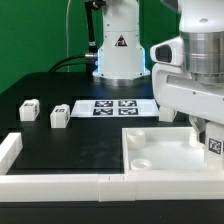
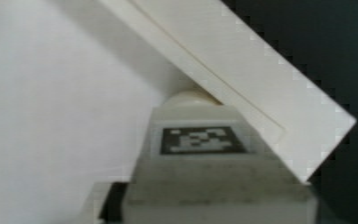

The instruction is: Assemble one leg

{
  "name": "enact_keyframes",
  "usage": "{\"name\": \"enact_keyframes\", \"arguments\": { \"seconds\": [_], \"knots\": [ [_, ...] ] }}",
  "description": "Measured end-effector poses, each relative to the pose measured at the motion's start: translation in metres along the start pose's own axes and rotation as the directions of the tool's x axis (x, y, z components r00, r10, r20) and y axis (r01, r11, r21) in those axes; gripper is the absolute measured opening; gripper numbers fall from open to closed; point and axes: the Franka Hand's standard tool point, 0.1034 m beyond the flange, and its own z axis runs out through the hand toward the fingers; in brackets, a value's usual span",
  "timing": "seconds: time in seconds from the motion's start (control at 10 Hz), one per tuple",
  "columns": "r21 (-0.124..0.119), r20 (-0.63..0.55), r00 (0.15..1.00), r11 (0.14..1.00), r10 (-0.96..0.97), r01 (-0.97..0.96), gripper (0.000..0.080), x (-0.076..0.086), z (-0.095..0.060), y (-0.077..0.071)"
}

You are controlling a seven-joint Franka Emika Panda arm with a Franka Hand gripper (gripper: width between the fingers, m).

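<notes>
My gripper [image 1: 208, 136] is at the exterior view's right, shut on a leg [image 1: 214, 146], a small white block with a black-and-white marker. It holds the leg at the near right corner of the large white square panel [image 1: 165, 155]. In the wrist view the leg [image 2: 202, 140] fills the space between the fingers [image 2: 108, 200], with its rounded end against the panel's raised rim [image 2: 247, 70]. The gripper's midpoint [image 2: 202, 198] lies on the leg. Two more legs [image 1: 28, 108] [image 1: 59, 116] stand on the black table at the left.
The marker board [image 1: 110, 108] lies flat at the back middle, before the robot base [image 1: 118, 55]. Long white bars lie along the front edge [image 1: 60, 185] and at the left [image 1: 10, 150]. The table top is black.
</notes>
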Motion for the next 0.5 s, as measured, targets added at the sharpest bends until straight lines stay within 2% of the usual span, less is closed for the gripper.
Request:
{"name": "enact_keyframes", "arguments": {
  "seconds": [0.3,0.5],
  "knots": [
    [0.003,0.016,0.953,0.953,0.301,-0.302,0.0291,0.0013,-0.0007,0.001],
    [0.001,0.02,0.92,0.921,0.39,-0.39,0.0291,0.0014,-0.0005,0.0014]
  ]
}}
